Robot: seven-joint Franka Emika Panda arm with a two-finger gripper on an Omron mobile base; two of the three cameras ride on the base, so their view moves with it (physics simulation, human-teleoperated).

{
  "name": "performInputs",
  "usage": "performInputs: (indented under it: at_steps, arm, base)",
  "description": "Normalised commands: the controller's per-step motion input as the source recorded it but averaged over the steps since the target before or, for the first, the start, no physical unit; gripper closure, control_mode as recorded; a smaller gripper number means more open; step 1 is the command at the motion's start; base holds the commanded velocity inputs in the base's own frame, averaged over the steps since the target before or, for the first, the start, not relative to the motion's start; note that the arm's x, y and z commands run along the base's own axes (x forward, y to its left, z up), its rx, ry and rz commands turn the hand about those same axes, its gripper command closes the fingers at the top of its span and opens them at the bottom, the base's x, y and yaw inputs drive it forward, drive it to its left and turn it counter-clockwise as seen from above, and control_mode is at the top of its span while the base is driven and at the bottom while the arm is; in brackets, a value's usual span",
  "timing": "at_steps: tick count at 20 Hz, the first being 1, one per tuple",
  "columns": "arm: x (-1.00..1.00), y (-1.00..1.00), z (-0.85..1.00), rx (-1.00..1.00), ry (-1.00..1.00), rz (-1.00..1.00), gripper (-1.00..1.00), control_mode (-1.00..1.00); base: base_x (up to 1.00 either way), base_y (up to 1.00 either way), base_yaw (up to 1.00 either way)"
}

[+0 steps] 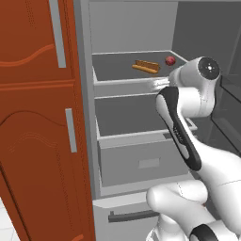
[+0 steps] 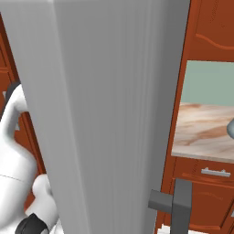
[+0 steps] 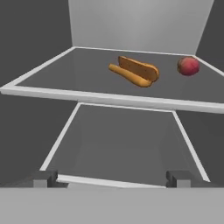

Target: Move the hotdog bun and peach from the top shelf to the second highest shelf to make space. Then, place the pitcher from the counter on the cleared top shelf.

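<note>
Two dark fingertips (image 3: 43, 178) of the claw (image 3: 111, 179) are seen wide apart and empty, before the second ledge. Beyond, the tan-orange hotdog bun (image 3: 134, 71) and small red peach (image 3: 188, 65) lie apart on the grey top shelf (image 3: 52, 85). From the right, a broad grey fridge door (image 2: 114, 114) hides the interior; the pale glass pitcher (image 2: 230, 130) is cut off on the marble-patterned counter (image 2: 201, 132).

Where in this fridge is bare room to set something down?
The second shelf lies bare. The top shelf is free on its left; the hotdog bun and peach crowd its middle and right.
</note>
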Motion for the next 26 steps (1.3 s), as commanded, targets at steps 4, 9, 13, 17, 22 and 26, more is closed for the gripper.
performInputs:
  at_steps: [4, 9, 13, 17, 22, 26]
  arm:
    - [0.23, 0.0, 0.47, 0.0, 0.0, 0.0, -1.0, -1.0]
    - [0.25, -0.12, 0.08, 0.0, 0.0, 0.0, -1.0, -1.0]
    - [0.2, -0.14, -0.06, 0.0, -0.06, 0.0, -1.0, -1.0]
    - [0.23, -0.01, -0.16, 0.0, -0.11, 0.0, -1.0, -1.0]
    - [0.34, 0.0, -0.19, 0.0, -0.03, 0.0, -1.0, -1.0]
    - [0.26, -0.02, -0.08, 0.0, 0.0, 0.01, -1.0, -1.0]
  base:
    - [0.0, 0.0, 0.0]
    - [0.0, 0.0, 0.0]
    - [0.0, 0.0, 0.0]
    - [0.0, 0.0, 0.0]
    - [0.0, 0.0, 0.0]
    - [0.0, 0.0, 0.0]
